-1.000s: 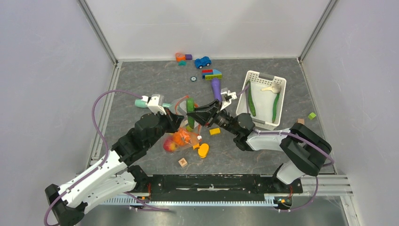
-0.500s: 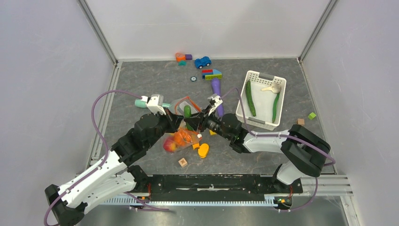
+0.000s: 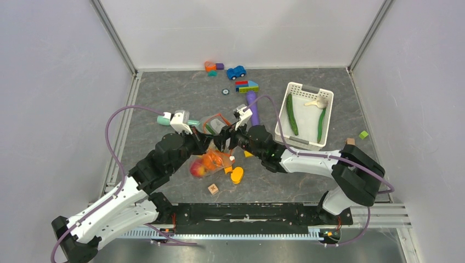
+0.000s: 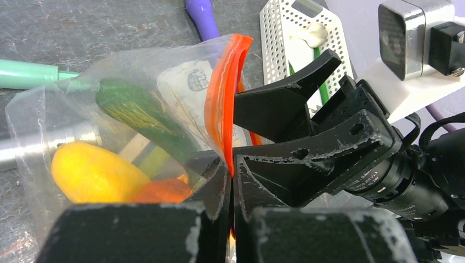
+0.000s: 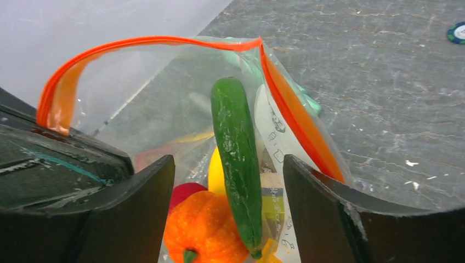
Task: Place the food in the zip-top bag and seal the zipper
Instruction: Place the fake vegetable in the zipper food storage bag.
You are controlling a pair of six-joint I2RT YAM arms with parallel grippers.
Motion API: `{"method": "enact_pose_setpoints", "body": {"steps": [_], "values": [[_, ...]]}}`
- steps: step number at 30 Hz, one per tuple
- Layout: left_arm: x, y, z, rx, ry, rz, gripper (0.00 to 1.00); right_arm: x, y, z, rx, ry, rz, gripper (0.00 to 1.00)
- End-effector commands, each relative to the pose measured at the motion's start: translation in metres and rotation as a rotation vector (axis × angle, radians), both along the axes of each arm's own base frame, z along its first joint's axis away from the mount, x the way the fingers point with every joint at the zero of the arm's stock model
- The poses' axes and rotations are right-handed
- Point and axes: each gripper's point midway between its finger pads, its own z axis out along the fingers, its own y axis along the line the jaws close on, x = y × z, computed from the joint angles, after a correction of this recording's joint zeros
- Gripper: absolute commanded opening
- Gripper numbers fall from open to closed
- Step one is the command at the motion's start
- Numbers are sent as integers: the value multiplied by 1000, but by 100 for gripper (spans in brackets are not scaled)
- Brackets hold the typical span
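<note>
Now that the right tool point(image 5: 227, 164) is spread wide and empty, the green cucumber point(image 5: 236, 148) carried a second ago is seen inside the zip-top bag point(image 5: 137, 93), resting on the pumpkin point(image 5: 203, 230). The bag's mouth is held up by the left tool point(image 4: 231, 164), clamped shut on the zipper point(image 4: 219, 98). Two long green pieces point(image 3: 292, 115) are left in the basket point(image 3: 300, 85), so sealing is judged premature. On the white label patch point(image 4: 186, 87) a round emblem is made out; nothing can be read.

Clear, floppy zip-top bag point(image 5: 137, 82) with its mouth gaping upward, the orange-red zipper point(image 5: 148, 40) unsealed and arched. Inside, a green cucumber point(image 5: 237, 159) leans nearly upright over an orange pumpkin point(image 5: 203, 227), a yellow squash point(image 4: 90, 172) and, partly hidden, what looks like a red fruit point(image 5: 186, 192).
</note>
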Motion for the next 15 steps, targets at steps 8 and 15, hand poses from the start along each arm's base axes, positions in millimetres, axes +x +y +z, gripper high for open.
{"method": "enact_pose_setpoints", "body": {"steps": [8,15], "values": [[1,3,15,-42,-43,19,2,21,-31,61,-74,-149,-39,98],[2,6,14,-35,-46,29,2,63,-115,45,-170,-46,-235,98]]}}
